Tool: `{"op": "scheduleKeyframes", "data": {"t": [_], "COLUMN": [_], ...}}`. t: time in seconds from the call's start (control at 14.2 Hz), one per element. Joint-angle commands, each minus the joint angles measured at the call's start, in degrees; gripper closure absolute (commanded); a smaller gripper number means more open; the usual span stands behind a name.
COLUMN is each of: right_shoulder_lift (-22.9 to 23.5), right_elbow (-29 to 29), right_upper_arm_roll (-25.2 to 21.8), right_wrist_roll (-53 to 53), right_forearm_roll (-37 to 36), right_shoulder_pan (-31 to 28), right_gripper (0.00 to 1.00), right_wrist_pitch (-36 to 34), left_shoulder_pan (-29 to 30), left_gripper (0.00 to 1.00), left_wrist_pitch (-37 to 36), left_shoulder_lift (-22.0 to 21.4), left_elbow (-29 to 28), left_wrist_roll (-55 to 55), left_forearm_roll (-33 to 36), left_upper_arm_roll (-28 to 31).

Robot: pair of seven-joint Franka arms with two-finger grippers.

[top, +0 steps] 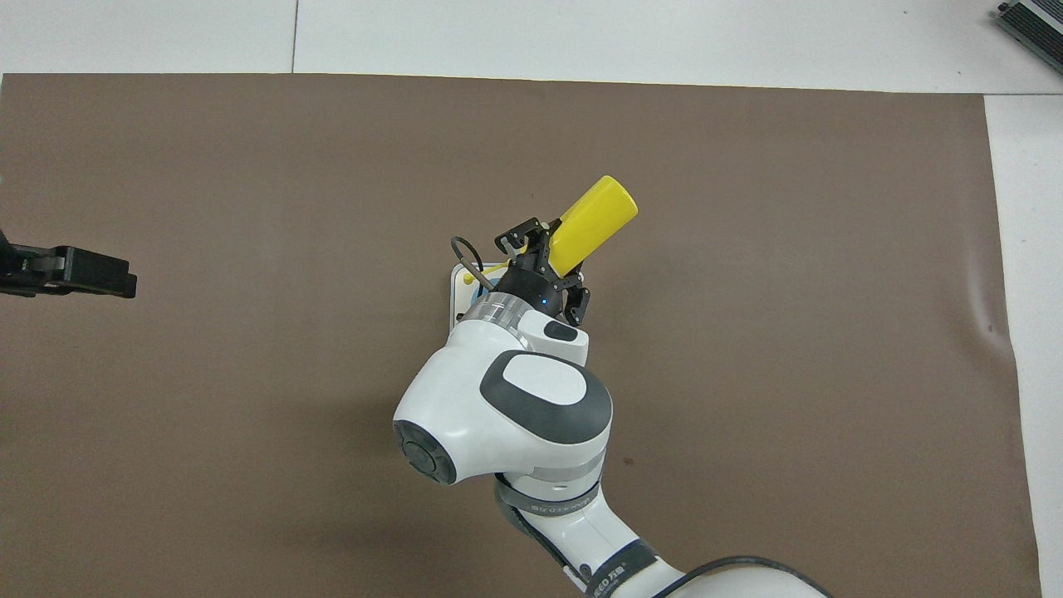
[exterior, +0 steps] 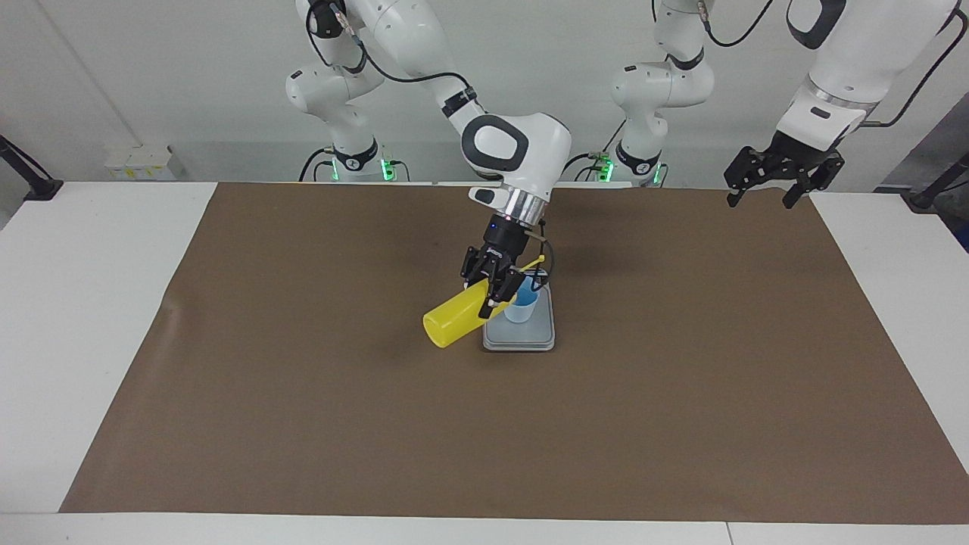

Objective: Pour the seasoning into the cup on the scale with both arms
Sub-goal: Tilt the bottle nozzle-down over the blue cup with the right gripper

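Observation:
The yellow seasoning bottle [exterior: 454,321] [top: 595,211] hangs tilted in the air, with my right gripper [exterior: 492,292] [top: 551,252] shut on its upper body. Its nozzle end points down at the light blue cup [exterior: 522,309], and its base points away toward the right arm's end of the table. The gripper hides the nozzle; the yellow cap strap [exterior: 534,263] sticks out above the cup. The cup stands upright on the grey scale [exterior: 521,341] [top: 456,292]. In the overhead view the right arm covers nearly all of the cup. My left gripper [exterior: 761,200] [top: 91,274] waits open, raised over the left arm's end.
A brown mat [exterior: 681,378] covers most of the white table [exterior: 76,303]. Nothing else lies on it. A small white box [exterior: 140,163] sits off the mat by the wall at the right arm's end.

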Motion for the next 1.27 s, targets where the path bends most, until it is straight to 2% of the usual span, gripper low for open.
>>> {"op": "scheduleKeyframes", "data": {"t": [0.0, 0.28, 0.85, 1.06, 1.2], "right_shoulder_lift": [-0.3, -0.3, -0.3, -3.2, -6.6], "right_elbow": [-0.5, -3.3, -0.5, 0.5, 0.1], "right_upper_arm_roll": [0.0, 0.1, 0.1, 0.1, 0.2], "right_wrist_roll": [1.4, 1.5, 1.4, 0.8, 0.6], "right_forearm_roll": [-3.1, -6.1, -5.6, -0.7, 6.0], "right_shoulder_pan": [0.1, 0.2, -0.1, -2.1, -3.9], "right_gripper": [1.00, 1.00, 1.00, 1.00, 1.00], "right_wrist_pitch": [-1.6, -1.5, -1.9, -0.8, 0.4], "left_shoulder_pan": [0.8, 0.8, 0.8, 0.8, 0.8], "left_gripper": [0.00, 0.00, 0.00, 0.00, 0.00], "left_wrist_pitch": [-0.6, -0.6, -0.6, -0.6, -0.6], "left_shoulder_lift": [-0.8, -0.8, -0.8, -0.8, -0.8], "left_elbow": [-0.6, -0.6, -0.6, -0.6, -0.6], "left_wrist_roll": [0.6, 0.6, 0.6, 0.6, 0.6], "left_forearm_roll": [-0.8, -0.8, -0.8, -0.8, -0.8], "left_upper_arm_roll": [-0.2, -0.2, -0.2, -0.2, -0.2]}}
